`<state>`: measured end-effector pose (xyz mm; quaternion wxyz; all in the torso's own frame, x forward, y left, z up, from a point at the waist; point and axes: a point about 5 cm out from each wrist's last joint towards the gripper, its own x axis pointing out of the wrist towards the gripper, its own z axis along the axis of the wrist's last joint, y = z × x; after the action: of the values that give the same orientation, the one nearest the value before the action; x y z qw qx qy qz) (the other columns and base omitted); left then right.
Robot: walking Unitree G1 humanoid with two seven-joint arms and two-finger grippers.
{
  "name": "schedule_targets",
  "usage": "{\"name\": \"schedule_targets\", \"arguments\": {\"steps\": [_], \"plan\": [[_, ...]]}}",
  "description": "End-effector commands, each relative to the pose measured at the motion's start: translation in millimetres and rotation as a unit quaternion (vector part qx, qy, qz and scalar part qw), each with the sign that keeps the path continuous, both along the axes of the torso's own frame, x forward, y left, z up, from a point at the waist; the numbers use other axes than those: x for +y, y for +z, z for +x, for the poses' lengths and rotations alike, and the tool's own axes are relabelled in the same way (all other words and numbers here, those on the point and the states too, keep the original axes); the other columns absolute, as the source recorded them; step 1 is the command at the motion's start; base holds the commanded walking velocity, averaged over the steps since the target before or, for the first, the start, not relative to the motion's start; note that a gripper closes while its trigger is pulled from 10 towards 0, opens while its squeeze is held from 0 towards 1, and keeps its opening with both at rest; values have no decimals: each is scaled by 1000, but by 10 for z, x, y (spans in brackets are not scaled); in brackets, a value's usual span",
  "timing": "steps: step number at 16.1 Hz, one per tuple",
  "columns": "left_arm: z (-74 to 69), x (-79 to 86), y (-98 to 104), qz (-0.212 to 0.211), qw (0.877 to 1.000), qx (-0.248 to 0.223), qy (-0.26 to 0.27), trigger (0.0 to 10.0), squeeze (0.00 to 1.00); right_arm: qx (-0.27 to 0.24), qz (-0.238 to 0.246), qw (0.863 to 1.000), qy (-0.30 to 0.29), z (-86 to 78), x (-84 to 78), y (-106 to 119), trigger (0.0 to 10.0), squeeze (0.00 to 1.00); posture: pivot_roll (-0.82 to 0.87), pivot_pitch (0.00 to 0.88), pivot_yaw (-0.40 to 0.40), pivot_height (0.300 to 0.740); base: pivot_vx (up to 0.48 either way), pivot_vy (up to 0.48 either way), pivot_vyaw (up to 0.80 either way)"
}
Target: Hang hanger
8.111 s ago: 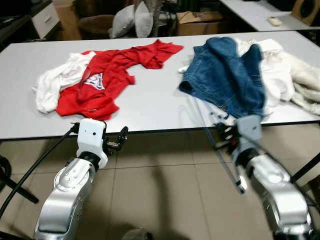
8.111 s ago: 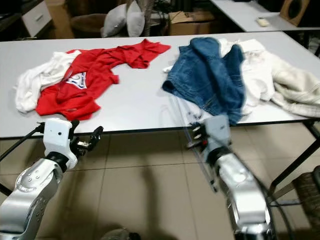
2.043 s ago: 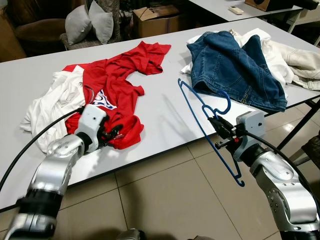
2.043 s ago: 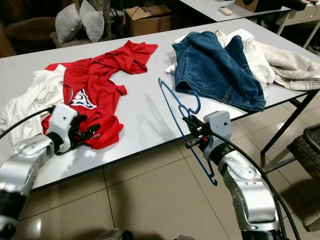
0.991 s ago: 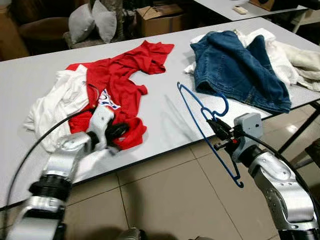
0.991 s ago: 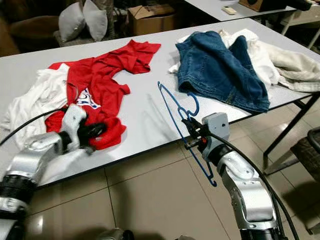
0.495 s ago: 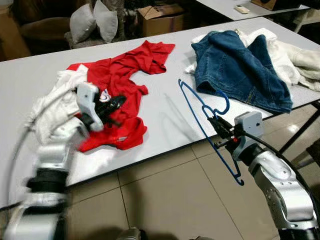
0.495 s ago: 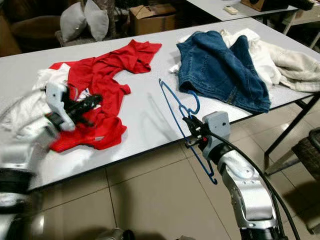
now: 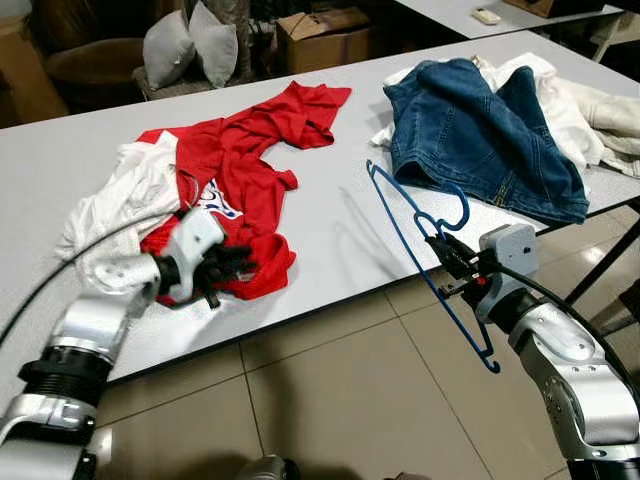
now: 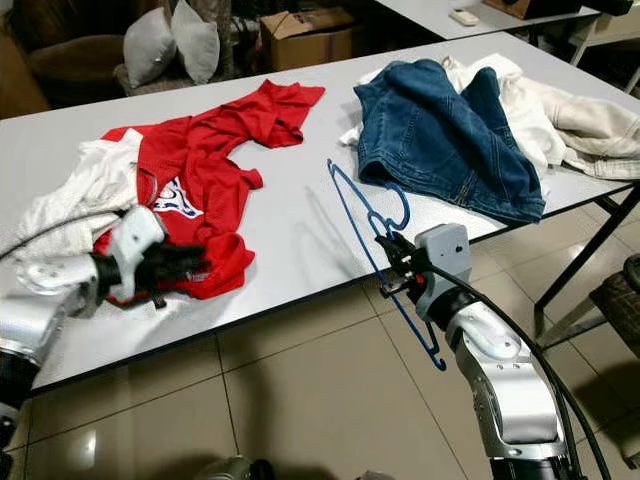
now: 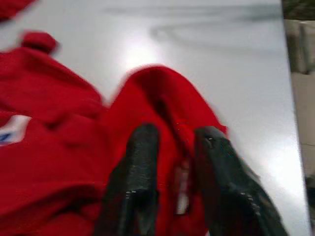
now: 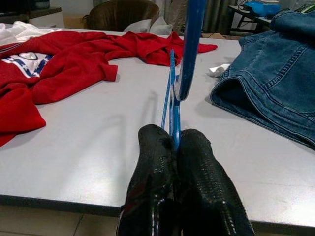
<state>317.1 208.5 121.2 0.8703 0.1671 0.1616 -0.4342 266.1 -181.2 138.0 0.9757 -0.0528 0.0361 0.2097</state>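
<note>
A blue wire hanger (image 12: pixel 191 44) stands tilted at the table's near edge, its hook up beside the blue jeans (image 9: pixel 480 130). My right gripper (image 9: pixel 447 252) is shut on the hanger just below the hook; in the right wrist view the black fingers (image 12: pixel 197 162) pinch the thin blue wire. A red shirt (image 9: pixel 240 170) lies spread on the grey table (image 9: pixel 330 240), partly over a white garment (image 9: pixel 120 200). My left gripper (image 9: pixel 228 268) is at the shirt's near hem. Its open fingers (image 11: pixel 142 157) straddle a red fold.
A heap of white and beige clothes (image 9: pixel 590 100) lies past the jeans at the table's right end. Grey cushions (image 9: pixel 190 45) and a cardboard box (image 9: pixel 320 35) stand behind the table. A black table leg (image 9: pixel 600 270) slants down at the right over tiled floor (image 9: pixel 330 400).
My left gripper has come down from above the red shirt to its near hem. The right gripper still holds the hanger, shifted slightly right.
</note>
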Motion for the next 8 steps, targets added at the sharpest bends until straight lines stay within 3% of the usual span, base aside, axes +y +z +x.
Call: {"name": "schedule_targets", "arguments": {"steps": [1, 3, 6, 7, 8], "plan": [[24, -7, 3, 1, 1000, 8, -2, 10000, 1000, -5, -4, 1000, 4, -11, -17, 30, 10000, 0, -94, 57, 82, 740, 0, 0, 0], [32, -24, -30, -15, 1000, 22, 1, 10000, 1000, -6, -6, 1000, 7, 5, -10, 34, 10000, 0, -99, 55, 81, 740, 0, 0, 0], [73, 20, -91, 6, 999, 19, 27, 10000, 992, -8, -7, 1000, 16, 14, 34, 47, 10000, 0, -104, 52, 80, 740, 0, 0, 0], [94, 49, -109, 24, 999, 11, 42, 10000, 329, -8, -8, 1000, 20, 18, 43, 46, 10000, 0, -102, 51, 74, 740, 0, 0, 0], [117, 88, -130, 47, 997, 1, 60, 10000, 0, -7, -9, 1000, 25, 29, 57, 43, 10000, 0, -102, 51, 74, 740, 0, 0, 0]]}}
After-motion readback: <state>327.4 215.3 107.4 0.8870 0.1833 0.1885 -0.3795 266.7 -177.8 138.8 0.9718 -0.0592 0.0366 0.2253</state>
